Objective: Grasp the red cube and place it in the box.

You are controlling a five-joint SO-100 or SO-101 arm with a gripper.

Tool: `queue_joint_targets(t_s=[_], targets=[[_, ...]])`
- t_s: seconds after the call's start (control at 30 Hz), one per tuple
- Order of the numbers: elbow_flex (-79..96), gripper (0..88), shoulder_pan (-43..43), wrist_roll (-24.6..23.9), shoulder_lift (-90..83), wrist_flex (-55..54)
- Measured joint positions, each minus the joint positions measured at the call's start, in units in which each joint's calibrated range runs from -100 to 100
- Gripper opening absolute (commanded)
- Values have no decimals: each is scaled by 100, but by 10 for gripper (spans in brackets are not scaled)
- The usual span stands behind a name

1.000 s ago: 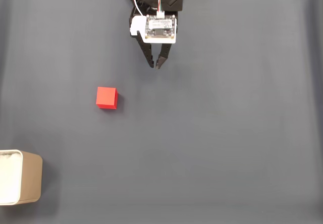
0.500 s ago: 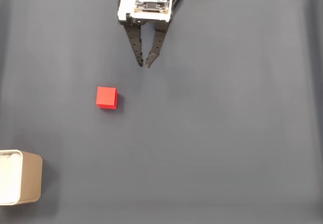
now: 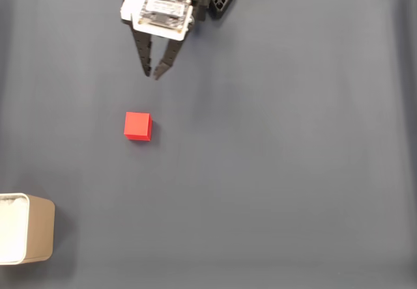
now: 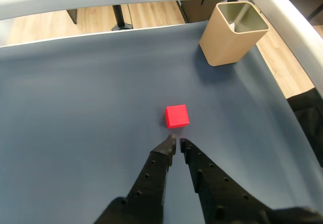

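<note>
- The red cube [image 3: 137, 125] is being shown on the dark grey cloth [image 3: 273, 172], resting flat on one face and untouched, left of centre in the fixed view.
- The gripper [image 3: 154, 75] is being held above and slightly right of the cube in that view, apart from it; its two black fingers are being kept nearly pressed together, with only a sliver of gap at the tips and nothing pinched between them (the wrist view shows this most plainly [image 4: 176, 144]).
- The box [image 3: 26, 229] is being seen upright at the lower-left corner of the fixed view, well apart from the cube, with its mouth open.
- The cube is being judged light and rigid, with smooth plain faces that may be somewhat slippery.
- A hold is best being taken across two opposite flat faces, near mid-height, with the fingers squared to the sides rather than an edge (the jaws would need spreading first).
</note>
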Motion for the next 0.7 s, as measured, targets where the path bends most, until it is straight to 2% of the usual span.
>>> queue_joint_targets(t_s=[0.5, 0.7], targets=[[-886, 57, 705, 698, 1077, 127], [-1148, 130, 786, 801, 1572, 127]])
